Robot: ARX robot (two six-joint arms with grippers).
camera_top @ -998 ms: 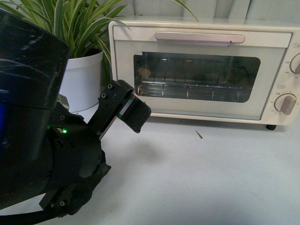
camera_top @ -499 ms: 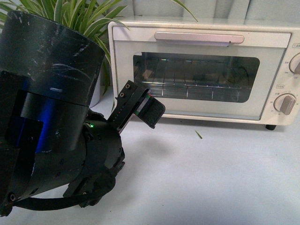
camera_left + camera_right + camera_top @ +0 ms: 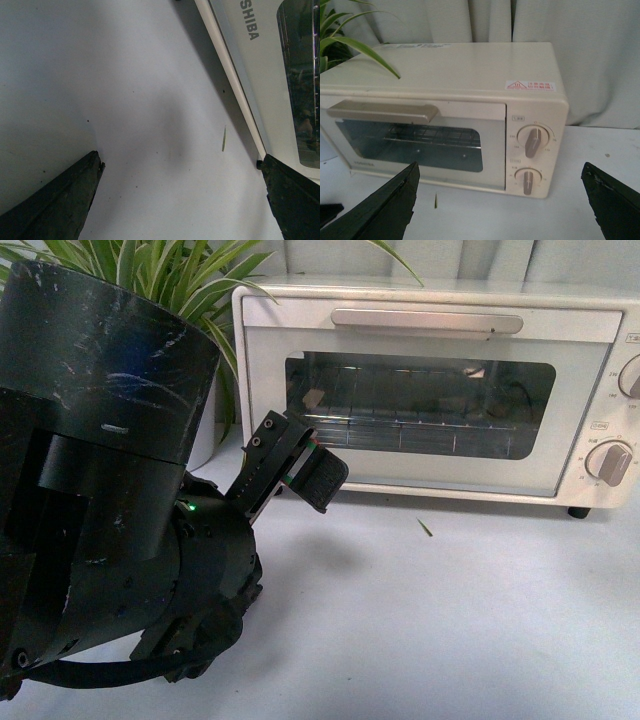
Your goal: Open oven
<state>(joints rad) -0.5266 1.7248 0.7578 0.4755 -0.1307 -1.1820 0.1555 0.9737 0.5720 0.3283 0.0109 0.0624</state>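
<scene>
The cream-white oven (image 3: 430, 390) stands at the back of the table with its glass door shut and its long bar handle (image 3: 427, 321) across the top. A wire rack shows behind the glass. My left gripper (image 3: 310, 468) is open and empty, low in front of the door's lower left corner, apart from it. The left wrist view shows it (image 3: 180, 160) over bare table beside the oven's bottom edge (image 3: 260, 65). My right gripper (image 3: 500, 170) is open and empty, facing the oven (image 3: 445, 100), its handle (image 3: 382, 111) and two knobs (image 3: 533, 141) from a distance.
A leafy plant (image 3: 170, 275) in a white pot (image 3: 208, 420) stands left of the oven, mostly hidden by my bulky left arm (image 3: 100, 490). A small green leaf scrap (image 3: 425, 528) lies on the white table (image 3: 450, 620). A curtain (image 3: 570, 30) hangs behind.
My left arm has risen and swung right, carrying its gripper up and closer to the oven door; over the last half second it has barely moved. The oven door stays shut.
</scene>
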